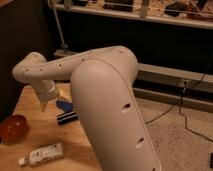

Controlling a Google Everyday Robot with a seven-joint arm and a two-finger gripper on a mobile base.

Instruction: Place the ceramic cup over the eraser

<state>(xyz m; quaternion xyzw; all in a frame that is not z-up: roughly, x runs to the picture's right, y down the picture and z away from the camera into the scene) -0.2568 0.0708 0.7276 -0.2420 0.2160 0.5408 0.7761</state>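
My white arm fills the middle of the camera view and reaches left over a wooden table (pixel 30 107). The gripper (pixel 50 101) hangs at the arm's end, above the table's middle. The small blue ceramic cup (pixel 63 105) shows right beside the gripper, partly hidden by the arm, and it is not held. A dark flat block, the eraser (pixel 66 117), lies on the table just below the cup.
An orange-red bowl (pixel 13 128) stands at the table's left edge. A white bottle-like object (pixel 43 154) lies near the front edge. Dark shelving (pixel 150 20) runs along the back, and speckled floor with a cable (pixel 177 112) lies to the right.
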